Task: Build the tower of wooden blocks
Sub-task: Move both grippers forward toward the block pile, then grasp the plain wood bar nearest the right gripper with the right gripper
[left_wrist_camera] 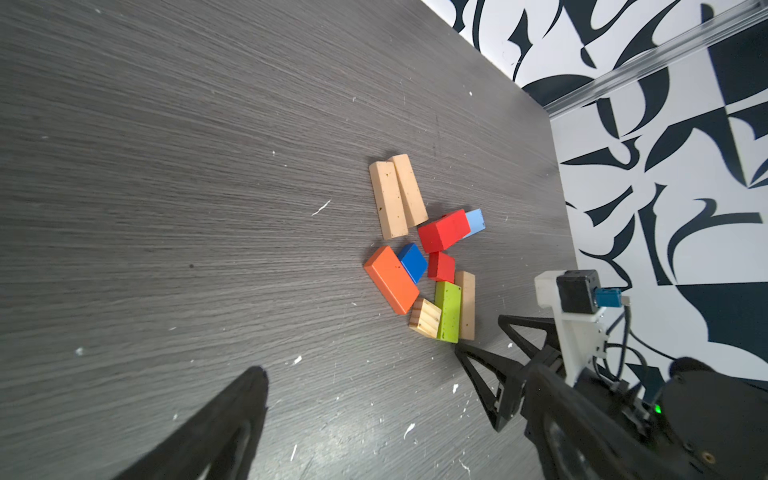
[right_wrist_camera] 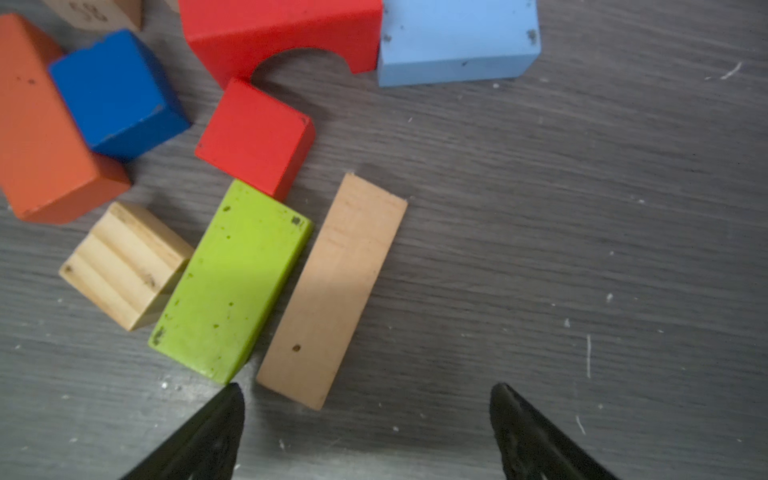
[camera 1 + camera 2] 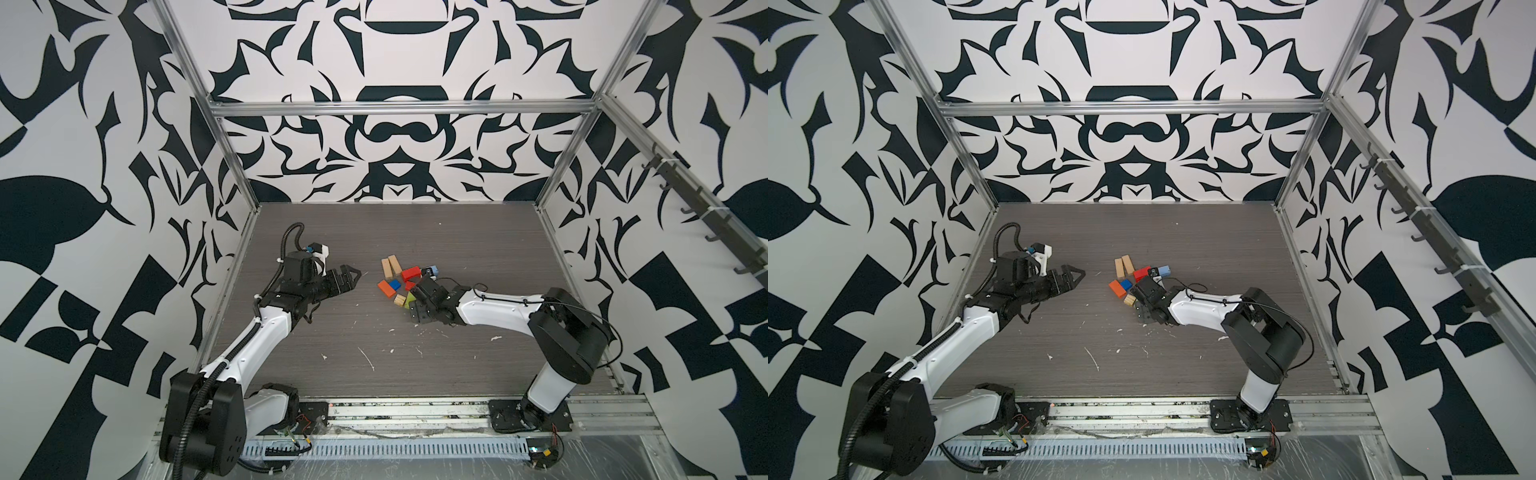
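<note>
Wide and empty, my right fingers line up on the tan bar, likely the base; left fingers likewise wide.

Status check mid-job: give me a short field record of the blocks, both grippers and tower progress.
tower: not started
layout: all loose in one cluster on the table
pieces: tan bars, red arch, light blue block, red cube, dark blue cube, orange block, ridged tan block, lime green block, flat tan bar
left gripper: open, empty, clear of the cluster
right gripper: open, empty, at the cluster, end of the flat tan bar just ahead of it
</note>
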Robot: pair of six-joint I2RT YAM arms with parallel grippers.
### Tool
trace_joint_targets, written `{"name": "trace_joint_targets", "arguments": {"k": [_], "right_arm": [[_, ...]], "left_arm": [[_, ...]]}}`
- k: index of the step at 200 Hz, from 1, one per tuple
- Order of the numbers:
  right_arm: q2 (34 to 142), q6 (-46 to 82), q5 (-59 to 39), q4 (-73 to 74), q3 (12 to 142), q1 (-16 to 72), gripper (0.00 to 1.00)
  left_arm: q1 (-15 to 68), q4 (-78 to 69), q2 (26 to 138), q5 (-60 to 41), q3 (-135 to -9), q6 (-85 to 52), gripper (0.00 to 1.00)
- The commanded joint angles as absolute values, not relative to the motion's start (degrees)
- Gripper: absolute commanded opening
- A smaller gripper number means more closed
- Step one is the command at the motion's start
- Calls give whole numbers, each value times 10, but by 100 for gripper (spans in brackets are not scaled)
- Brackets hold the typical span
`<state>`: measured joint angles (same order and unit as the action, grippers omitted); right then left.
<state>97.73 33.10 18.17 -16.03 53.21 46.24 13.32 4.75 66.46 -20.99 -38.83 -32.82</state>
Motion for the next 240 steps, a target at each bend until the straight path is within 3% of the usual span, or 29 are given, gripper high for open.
{"name": "trace_joint_targets", "arguments": {"k": [1,74,150,240], "right_arm": [[977,348,223,-163,550,464,96],[973,364,233,-165,524,433,96],[926,357,175,-183,491,308,96],[906,347,125,-167,562,333,97]], "left_arm": [[134,44,651,-209,-373,-337,99],[134,42,653,-203,-356,-352,100],[137,41,676,-211,-369,-359,99],[146,49,702,-212,-387,-367,99]]}}
